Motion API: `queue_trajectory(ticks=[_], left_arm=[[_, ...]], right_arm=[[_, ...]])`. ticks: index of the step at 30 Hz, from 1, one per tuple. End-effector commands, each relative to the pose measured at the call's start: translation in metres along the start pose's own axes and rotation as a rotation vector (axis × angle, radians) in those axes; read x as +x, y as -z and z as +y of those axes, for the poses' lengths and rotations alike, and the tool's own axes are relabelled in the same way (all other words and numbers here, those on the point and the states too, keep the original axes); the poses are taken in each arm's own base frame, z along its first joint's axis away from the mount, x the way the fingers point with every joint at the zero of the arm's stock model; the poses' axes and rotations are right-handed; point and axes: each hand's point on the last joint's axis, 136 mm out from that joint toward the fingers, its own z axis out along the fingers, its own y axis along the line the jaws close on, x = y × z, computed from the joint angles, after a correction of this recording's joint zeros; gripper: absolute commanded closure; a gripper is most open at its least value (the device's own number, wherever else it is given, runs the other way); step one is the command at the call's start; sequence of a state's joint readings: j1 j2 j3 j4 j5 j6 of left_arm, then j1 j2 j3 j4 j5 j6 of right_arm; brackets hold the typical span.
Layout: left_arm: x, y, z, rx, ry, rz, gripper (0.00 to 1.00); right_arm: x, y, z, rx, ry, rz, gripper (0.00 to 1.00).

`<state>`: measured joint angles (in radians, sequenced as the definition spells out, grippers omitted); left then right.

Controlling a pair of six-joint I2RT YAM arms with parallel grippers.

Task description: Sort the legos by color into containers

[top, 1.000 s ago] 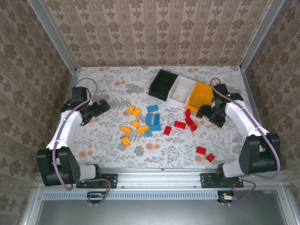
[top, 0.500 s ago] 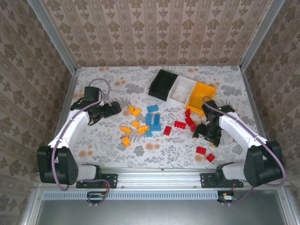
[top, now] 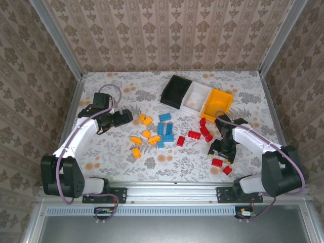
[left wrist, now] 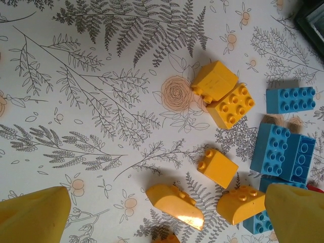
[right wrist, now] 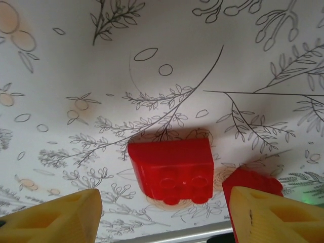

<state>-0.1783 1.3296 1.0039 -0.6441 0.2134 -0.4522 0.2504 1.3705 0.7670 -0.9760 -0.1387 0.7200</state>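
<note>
My right gripper [right wrist: 162, 217] [top: 220, 154] hangs open low over a red lego [right wrist: 172, 167] [top: 217, 162] near the table's front right. Its yellow fingers [right wrist: 50, 217] stand either side of the brick with gaps, touching nothing. A second red lego [right wrist: 250, 179] [top: 227, 170] lies partly behind the right finger. My left gripper [left wrist: 164, 217] [top: 124, 117] is wide open above bare table, left of a curved orange-yellow lego [left wrist: 174, 205]. More orange-yellow legos [left wrist: 223, 93] and blue legos [left wrist: 283, 152] lie beside it. The black [top: 176, 91], white [top: 196, 97] and orange-yellow [top: 217, 104] containers stand in a row at the back.
Several red legos [top: 205, 129] lie between the blue cluster [top: 164, 129] and my right arm. The metal front rail [right wrist: 202, 235] runs close in front of the red brick. Patterned walls enclose the table on three sides.
My right arm has swung from beside the orange-yellow container down toward the front, onto the red lego, with its jaws narrowing. My left gripper has moved right toward the orange-yellow legos.
</note>
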Motion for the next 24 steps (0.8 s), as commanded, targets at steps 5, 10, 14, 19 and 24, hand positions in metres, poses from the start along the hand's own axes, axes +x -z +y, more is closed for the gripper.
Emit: queue_trajectory(ticks=[5, 10, 14, 19, 24], left_arm=[[0.003, 0.008, -0.001, -0.006, -0.015, -0.002, 0.0], [0.006, 0.007, 0.002, -0.015, -0.01, 0.004, 0.0], [0.005, 0.007, 0.004, -0.022, -0.002, 0.005, 0.0], [0.004, 0.006, 0.005, -0.024, 0.006, 0.004, 0.0], [0.003, 0.006, 0.008, -0.029, 0.023, 0.005, 0.0]], right_arm=[[0.0, -0.019, 0.0, 0.026, -0.01, 0.025, 0.31], [0.0, -0.027, 0.002, 0.039, 0.004, 0.042, 0.31], [0.0, -0.031, 0.004, 0.039, 0.01, 0.051, 0.32], [-0.002, -0.033, 0.013, 0.034, 0.034, 0.054, 0.38], [-0.005, -0.034, 0.024, 0.042, 0.062, 0.055, 0.45]])
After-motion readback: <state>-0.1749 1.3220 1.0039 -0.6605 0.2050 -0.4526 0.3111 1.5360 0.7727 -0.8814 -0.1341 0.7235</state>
